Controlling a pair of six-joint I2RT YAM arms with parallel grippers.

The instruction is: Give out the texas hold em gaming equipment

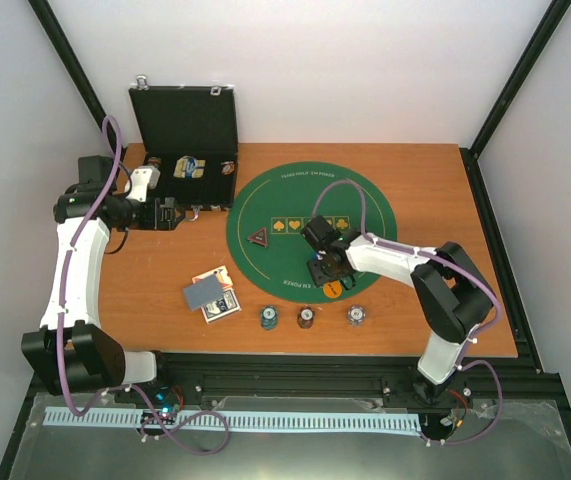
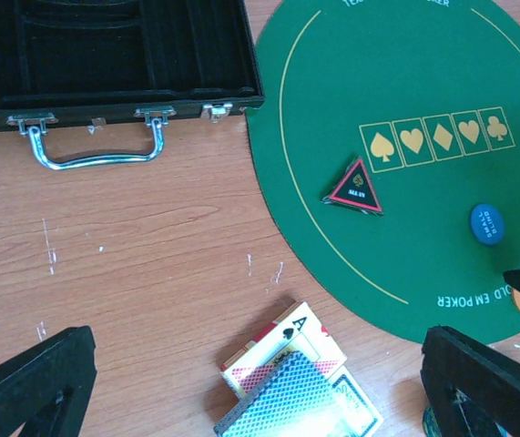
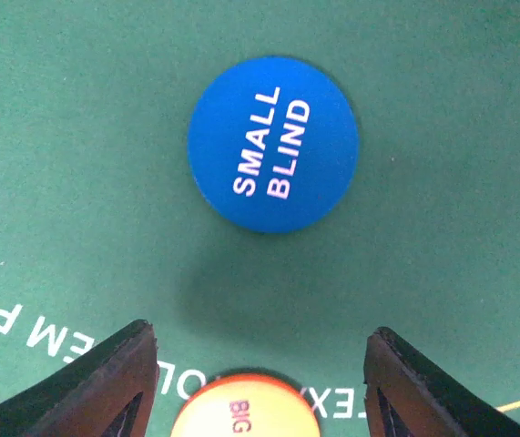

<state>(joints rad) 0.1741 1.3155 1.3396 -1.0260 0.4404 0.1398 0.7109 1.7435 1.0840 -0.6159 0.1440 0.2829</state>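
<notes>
While poised with the right hand [image 3: 261, 337] partly open over the orange disc [image 3: 244, 410], likely placing discs; next, lower and pinch.

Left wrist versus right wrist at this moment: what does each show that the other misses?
Only the left wrist: the black case, the triangular token, and the playing cards overlapping on the wooden table. Only the right wrist: the "BIG" print on the orange disc, seen between the fingers of the open right gripper. Both: the blue disc marked SMALL BLIND, lying flat on the green mat.
</notes>
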